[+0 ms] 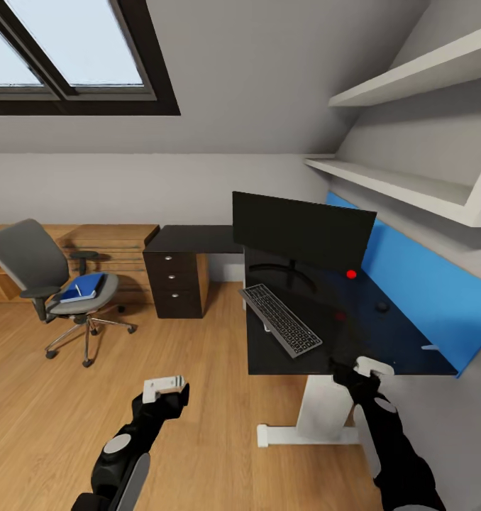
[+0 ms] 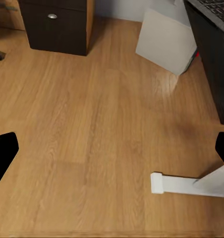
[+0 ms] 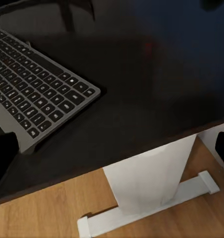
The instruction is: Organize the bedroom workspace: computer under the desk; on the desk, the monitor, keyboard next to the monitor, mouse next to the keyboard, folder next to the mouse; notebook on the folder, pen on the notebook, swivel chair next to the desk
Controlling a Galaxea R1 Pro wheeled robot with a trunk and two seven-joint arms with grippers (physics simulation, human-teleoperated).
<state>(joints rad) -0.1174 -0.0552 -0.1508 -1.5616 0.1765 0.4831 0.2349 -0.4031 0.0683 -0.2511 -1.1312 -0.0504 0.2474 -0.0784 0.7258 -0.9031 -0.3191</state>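
Both grippers empty, jaws apart. Right gripper (image 1: pixel 362 370) at surface (image 1: pixel 382 341) front edge, keyboard (image 1: pixel 281 319) just beside. Left gripper (image 1: pixel 166 389) over floor; folder (image 1: pixel 82 287) on swivel chair (image 1: pixel 35 266), well apart.

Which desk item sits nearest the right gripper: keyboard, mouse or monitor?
The keyboard: its near end lies just beside the right gripper at the desk's front edge. The mouse sits further in, the monitor at the back.

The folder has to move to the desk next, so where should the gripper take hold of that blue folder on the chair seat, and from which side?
Probably by the blue folder's front edge, coming from the open front of the swivel chair. It lies flat on the seat, with the backrest behind and armrests at both sides blocking other approaches.
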